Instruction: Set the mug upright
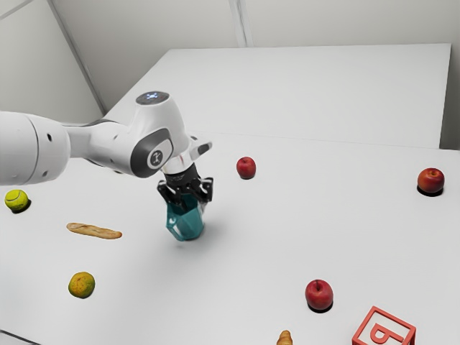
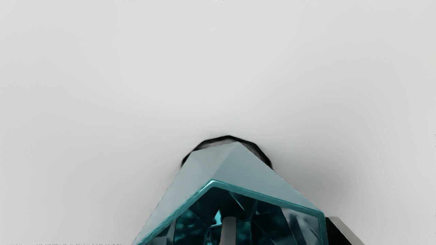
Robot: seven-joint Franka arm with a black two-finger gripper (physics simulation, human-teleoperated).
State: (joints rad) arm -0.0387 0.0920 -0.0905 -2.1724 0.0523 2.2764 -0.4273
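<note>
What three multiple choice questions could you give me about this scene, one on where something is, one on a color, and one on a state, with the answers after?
1. Which of these is closest to the exterior view's left edge?
A) the letter block
B) the tennis ball
C) the croissant

2. What color is the mug?
A) teal
B) yellow
C) white

3. Which way does the mug's opening face?
A) downward, away from the pincer
B) sideways, away from the pincer
C) upward, toward the pincer

Answers:
1: B, since the ball sits near that edge, while the other two are far over from it.
2: A, since its sides and rim are blue-green.
3: C, since the wrist view looks down past the rim into it.
</note>
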